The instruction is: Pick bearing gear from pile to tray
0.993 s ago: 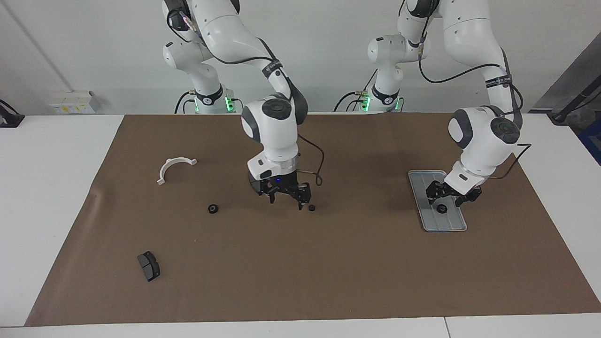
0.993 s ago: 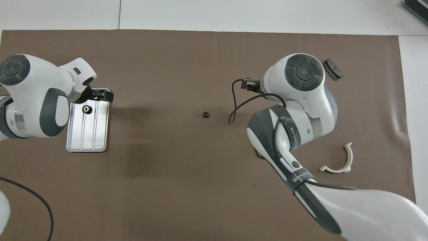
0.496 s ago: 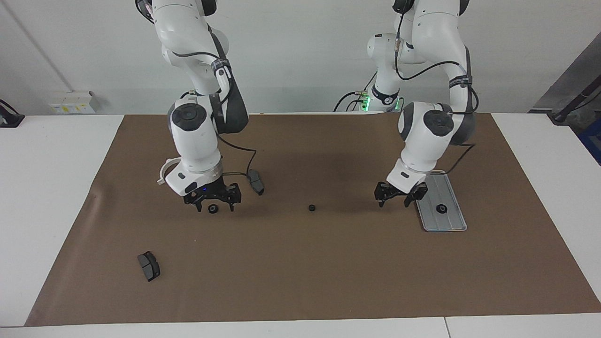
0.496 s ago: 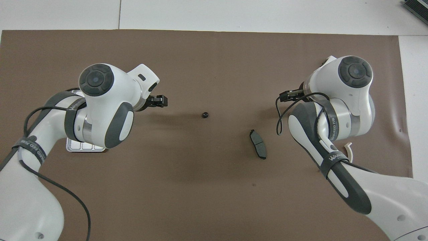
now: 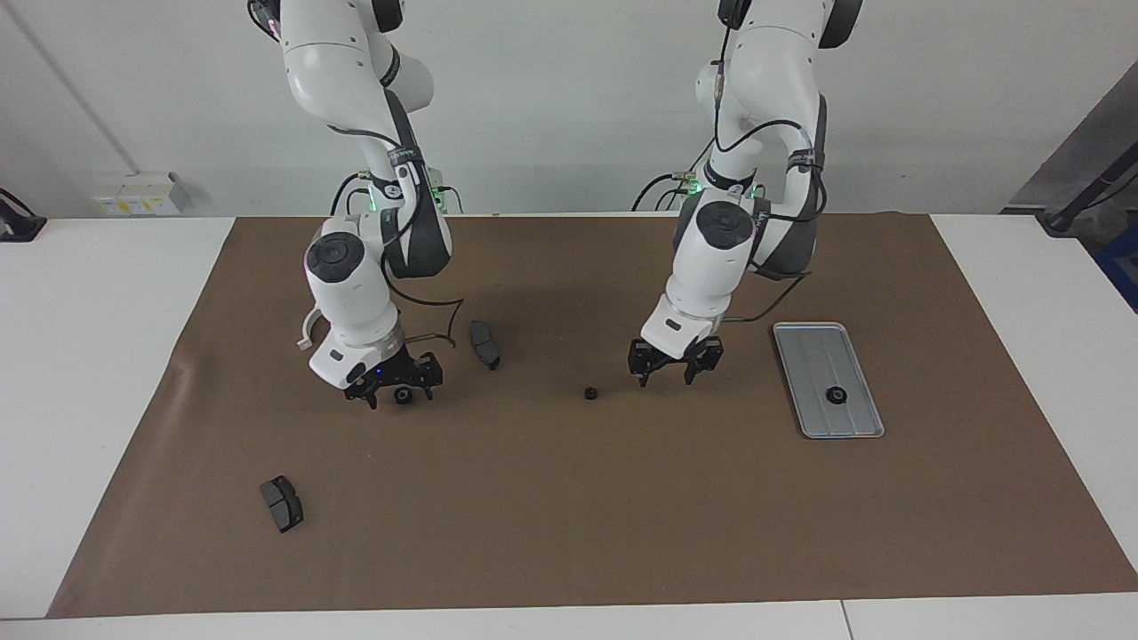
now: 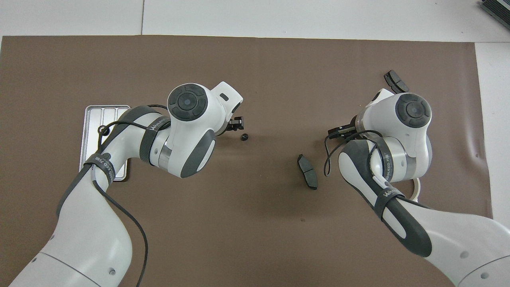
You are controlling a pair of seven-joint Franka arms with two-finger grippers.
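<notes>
A plain white wall (image 5: 569,98) closes the scene at the robots' end of the table, evenly lit, with no windows in view. A thin conduit line (image 5: 71,89) runs diagonally down the wall to a pale socket box (image 5: 138,194) mounted just above the table's edge. The white table (image 5: 98,356) is built from panels, with seams visible (image 6: 142,18) along the edge farthest from the robots. A brown mat (image 5: 569,533) covers most of its surface, leaving white margins on all sides but the robots'. A dark grey panel (image 5: 1080,151) stands past one corner, with blue equipment (image 5: 1122,267) beside it.
</notes>
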